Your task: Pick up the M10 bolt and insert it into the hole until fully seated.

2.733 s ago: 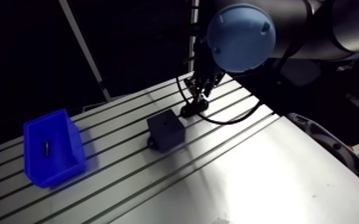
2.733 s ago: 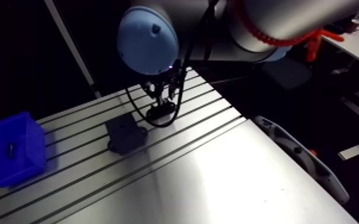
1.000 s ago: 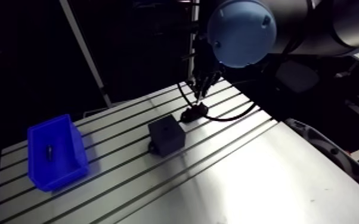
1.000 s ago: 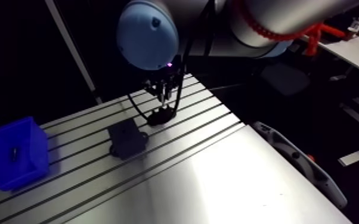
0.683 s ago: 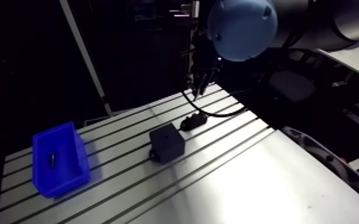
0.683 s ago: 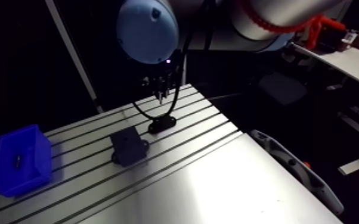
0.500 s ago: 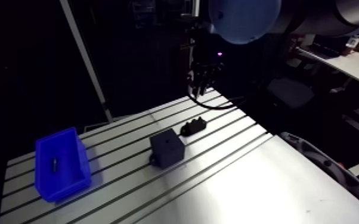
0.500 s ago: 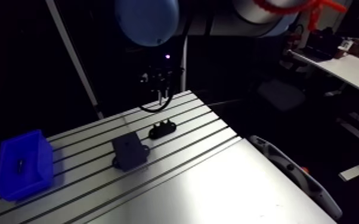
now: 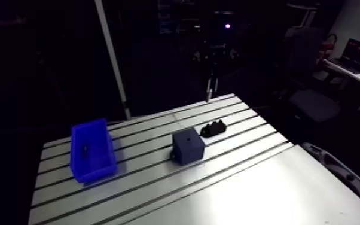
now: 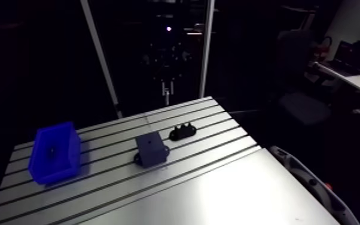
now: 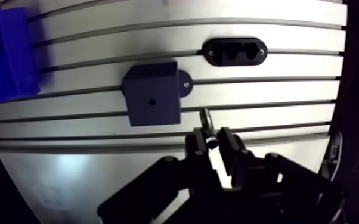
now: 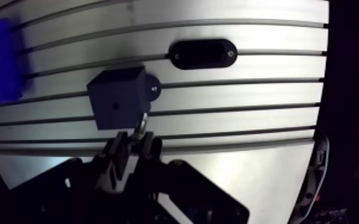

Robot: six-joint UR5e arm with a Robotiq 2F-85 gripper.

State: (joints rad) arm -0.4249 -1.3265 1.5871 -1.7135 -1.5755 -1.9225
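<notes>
Grey bolt [image 11: 205, 118] in gripper [image 11: 212, 139], wrist view

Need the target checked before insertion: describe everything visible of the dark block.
The dark block is a matte, near-cubic, plastic-looking body. Its top face carries one small round hole at the centre. A rounded tab with a small screw or hole juts from its base. It stands upright on the slotted table, between the black holder and the blue bin, apart from both. Only the table touches it; the gripper, shut on the bolt, hangs clear above.
</notes>
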